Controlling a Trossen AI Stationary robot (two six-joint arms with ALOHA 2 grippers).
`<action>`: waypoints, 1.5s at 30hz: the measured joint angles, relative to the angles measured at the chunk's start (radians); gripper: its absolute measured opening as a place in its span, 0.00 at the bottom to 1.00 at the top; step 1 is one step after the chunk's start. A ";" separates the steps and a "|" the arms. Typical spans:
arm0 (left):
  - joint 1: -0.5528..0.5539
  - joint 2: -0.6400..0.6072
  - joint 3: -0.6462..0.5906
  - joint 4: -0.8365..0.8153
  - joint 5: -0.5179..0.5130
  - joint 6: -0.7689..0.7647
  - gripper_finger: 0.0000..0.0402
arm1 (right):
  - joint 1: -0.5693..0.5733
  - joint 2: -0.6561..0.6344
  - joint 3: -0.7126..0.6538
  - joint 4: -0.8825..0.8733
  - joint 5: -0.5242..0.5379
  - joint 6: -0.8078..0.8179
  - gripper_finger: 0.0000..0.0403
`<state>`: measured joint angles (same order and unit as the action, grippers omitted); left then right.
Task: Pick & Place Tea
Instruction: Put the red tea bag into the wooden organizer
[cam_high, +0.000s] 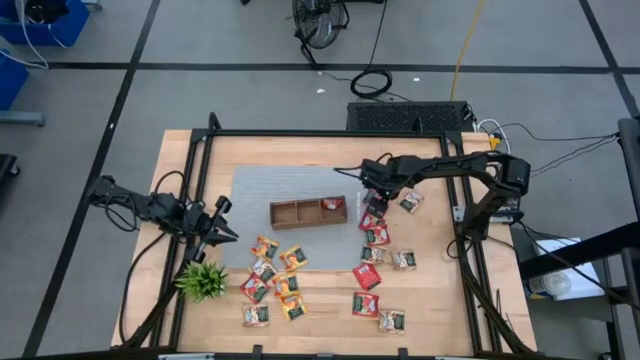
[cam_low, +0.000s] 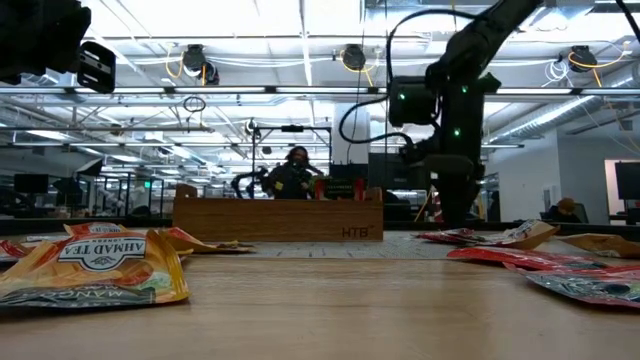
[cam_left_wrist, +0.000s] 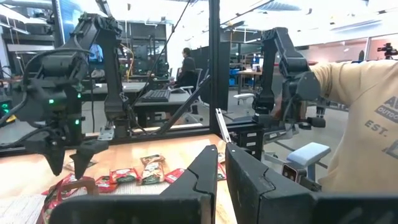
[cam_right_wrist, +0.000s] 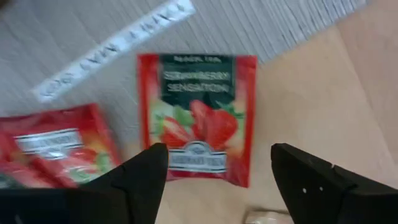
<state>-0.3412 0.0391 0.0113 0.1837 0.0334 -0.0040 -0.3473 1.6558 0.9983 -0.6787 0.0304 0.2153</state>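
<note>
Several small tea sachets lie flat on the table right of the wooden tray (cam_high: 296, 213) and in a cluster (cam_high: 272, 283) near its front edge. One red sachet (cam_high: 332, 205) sits in the tray's right compartment. My right gripper (cam_high: 372, 197) is open and hovers just right of the tray. In the right wrist view its fingers stand on either side of a red strawberry sachet (cam_right_wrist: 199, 118), which lies partly on the grey mat (cam_right_wrist: 280, 25), with another red sachet (cam_right_wrist: 56, 146) beside it. My left gripper (cam_high: 224, 224) waits at the table's left, fingers close together (cam_left_wrist: 221, 171), holding nothing.
A small green spiky plant (cam_high: 203, 280) stands near the front left, close to the left gripper. A grey mat (cam_high: 270, 185) lies under the tray. A black frame (cam_high: 330, 134) borders the table. A person in a yellow shirt (cam_left_wrist: 367, 118) stands beyond the table's edge.
</note>
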 joint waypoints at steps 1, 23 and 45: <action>0.000 0.000 0.000 0.000 0.000 0.000 0.09 | 0.000 0.000 -0.005 0.012 -0.003 0.000 0.68; 0.000 0.000 0.000 0.000 0.000 0.000 0.09 | 0.027 0.122 -0.067 0.131 -0.006 -0.064 0.51; 0.000 0.000 0.000 0.000 0.000 0.000 0.09 | 0.105 -0.265 -0.075 0.126 0.078 0.108 0.00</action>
<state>-0.3412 0.0389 0.0113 0.1837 0.0334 -0.0040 -0.2424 1.3911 0.9230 -0.5522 0.1085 0.3236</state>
